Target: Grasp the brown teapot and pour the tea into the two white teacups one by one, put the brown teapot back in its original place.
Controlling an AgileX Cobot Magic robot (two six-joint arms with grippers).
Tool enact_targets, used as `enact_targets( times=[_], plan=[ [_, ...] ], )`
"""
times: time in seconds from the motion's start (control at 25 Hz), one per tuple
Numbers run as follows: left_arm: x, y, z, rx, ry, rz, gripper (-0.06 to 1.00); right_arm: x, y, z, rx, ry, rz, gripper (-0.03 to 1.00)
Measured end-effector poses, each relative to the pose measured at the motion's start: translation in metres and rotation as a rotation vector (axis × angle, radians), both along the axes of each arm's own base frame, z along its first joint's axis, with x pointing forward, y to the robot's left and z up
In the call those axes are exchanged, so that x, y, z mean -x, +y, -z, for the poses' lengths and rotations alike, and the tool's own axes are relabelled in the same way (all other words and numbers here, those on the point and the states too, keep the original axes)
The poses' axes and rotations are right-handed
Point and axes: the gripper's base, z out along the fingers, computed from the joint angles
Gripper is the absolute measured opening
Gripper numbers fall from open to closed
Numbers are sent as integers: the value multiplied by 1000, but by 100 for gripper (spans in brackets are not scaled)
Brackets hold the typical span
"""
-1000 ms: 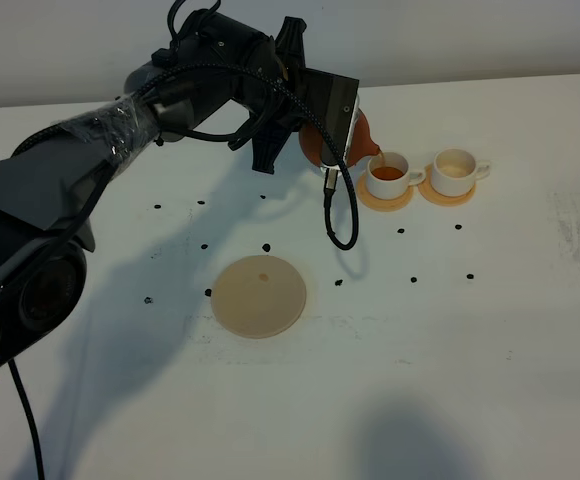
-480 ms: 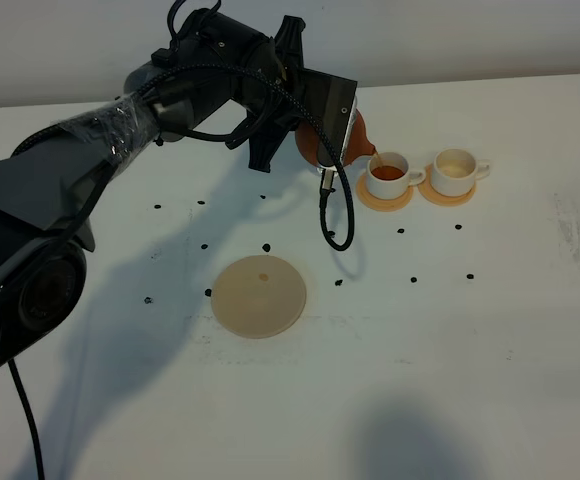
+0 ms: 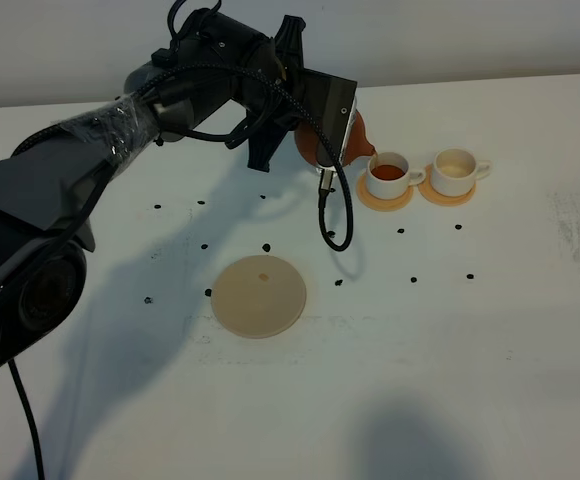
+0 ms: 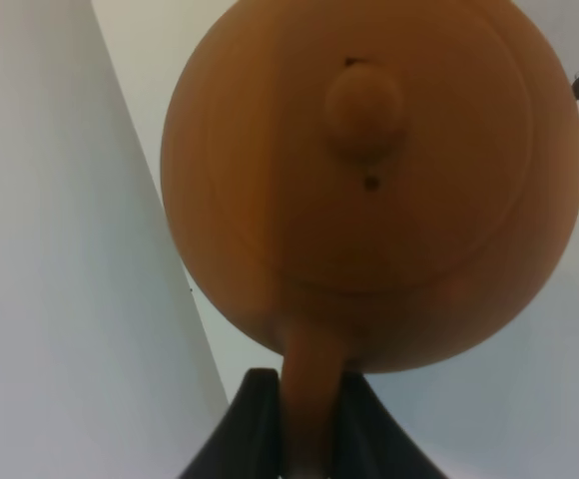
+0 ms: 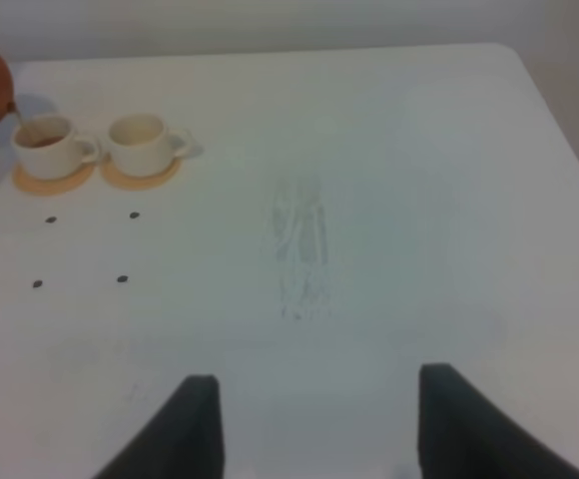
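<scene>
One white teacup (image 3: 380, 187) holds tea (image 3: 387, 172); the other teacup (image 3: 455, 172) looks empty. Left tool (image 4: 304, 434) pinches the brown teapot (image 3: 361, 134) by its handle, just beside the filled cup; right tool (image 5: 314, 419) spread, holding nothing

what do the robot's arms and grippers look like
The left arm is black with rounded joints, one section wrapped in clear plastic film; a braided black cable loops from its wrist. The left gripper and right gripper have dark, tapered fingers.

We see the brown teapot (image 3: 360, 136) is still tipped, its spout over the near teacup (image 3: 388, 176).
</scene>
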Motion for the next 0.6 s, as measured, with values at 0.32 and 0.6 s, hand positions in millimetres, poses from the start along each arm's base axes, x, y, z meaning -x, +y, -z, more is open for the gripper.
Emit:
enact_targets(
  times=[0.32, 0.6],
  plan=[
    [-1, 0, -1, -2, -15, 7, 12, 0, 0, 0, 0, 0, 0, 43],
    [-1, -1, -2, -1, -29, 11, 12, 0, 0, 0, 0, 0, 0, 43]
  ],
)
